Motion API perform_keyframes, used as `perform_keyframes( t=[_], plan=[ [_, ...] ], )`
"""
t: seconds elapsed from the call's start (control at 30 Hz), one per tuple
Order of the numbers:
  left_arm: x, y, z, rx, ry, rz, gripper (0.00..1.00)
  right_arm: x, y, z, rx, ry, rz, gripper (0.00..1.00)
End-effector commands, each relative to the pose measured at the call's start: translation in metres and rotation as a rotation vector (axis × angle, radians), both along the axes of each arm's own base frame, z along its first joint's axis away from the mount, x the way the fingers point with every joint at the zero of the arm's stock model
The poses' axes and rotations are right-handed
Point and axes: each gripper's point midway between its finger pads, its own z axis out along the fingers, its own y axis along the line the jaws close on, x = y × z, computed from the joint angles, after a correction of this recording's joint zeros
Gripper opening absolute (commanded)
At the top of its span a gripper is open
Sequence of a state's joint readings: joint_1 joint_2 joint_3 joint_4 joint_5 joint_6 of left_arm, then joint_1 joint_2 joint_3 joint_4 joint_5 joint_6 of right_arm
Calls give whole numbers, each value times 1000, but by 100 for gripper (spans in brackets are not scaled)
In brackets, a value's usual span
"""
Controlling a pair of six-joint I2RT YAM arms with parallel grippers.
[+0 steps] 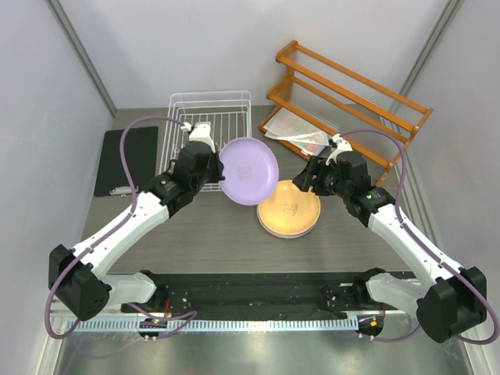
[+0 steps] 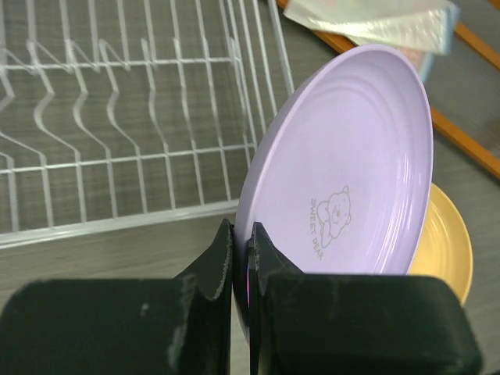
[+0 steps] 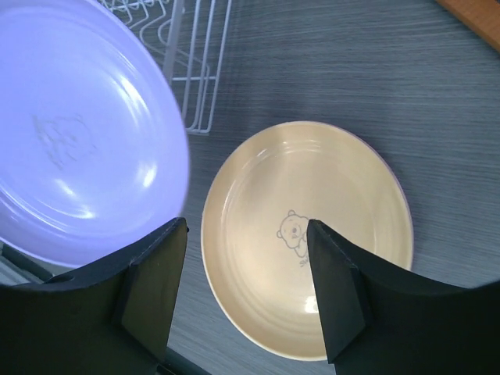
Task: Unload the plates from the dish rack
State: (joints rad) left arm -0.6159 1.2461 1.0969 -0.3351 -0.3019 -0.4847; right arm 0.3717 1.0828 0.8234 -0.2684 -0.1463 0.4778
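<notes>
My left gripper [image 1: 216, 173] is shut on the rim of the lilac plate [image 1: 248, 170], holding it tilted in the air just right of the white wire dish rack [image 1: 181, 129]. The plate also shows in the left wrist view [image 2: 344, 172] and the right wrist view [image 3: 78, 133]. The rack [image 2: 117, 117] holds no plates that I can see. A yellow plate [image 1: 291, 206] tops a stack on the table, with a lilac-pink edge showing beneath it; it also shows in the right wrist view [image 3: 308, 234]. My right gripper [image 1: 310, 176] is open and empty above the stack's far right edge.
An orange wooden slatted rack [image 1: 351, 98] stands at the back right with a clear bag [image 1: 301, 133] on it. A black clipboard [image 1: 125, 160] lies left of the dish rack. Grey walls close in both sides.
</notes>
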Motion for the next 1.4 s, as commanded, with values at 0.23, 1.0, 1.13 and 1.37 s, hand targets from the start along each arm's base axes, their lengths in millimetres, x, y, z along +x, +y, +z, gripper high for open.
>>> perform_keyframes(
  t=[0.23, 1.0, 1.13, 1.37],
  plan=[
    [-23, -52, 16, -173, -32, -99, 0, 4, 31, 8, 91, -24, 86, 68],
    [-31, -7, 7, 40, -93, 55, 95, -7, -33, -33, -152, 66, -180, 1],
    [-41, 2, -4, 41, -88, 52, 96, -12, -46, -41, -198, 93, -232, 1],
    [-60, 13, -35, 11, -45, 50, 98, -19, -53, -57, -227, 130, -252, 1]
  ],
)
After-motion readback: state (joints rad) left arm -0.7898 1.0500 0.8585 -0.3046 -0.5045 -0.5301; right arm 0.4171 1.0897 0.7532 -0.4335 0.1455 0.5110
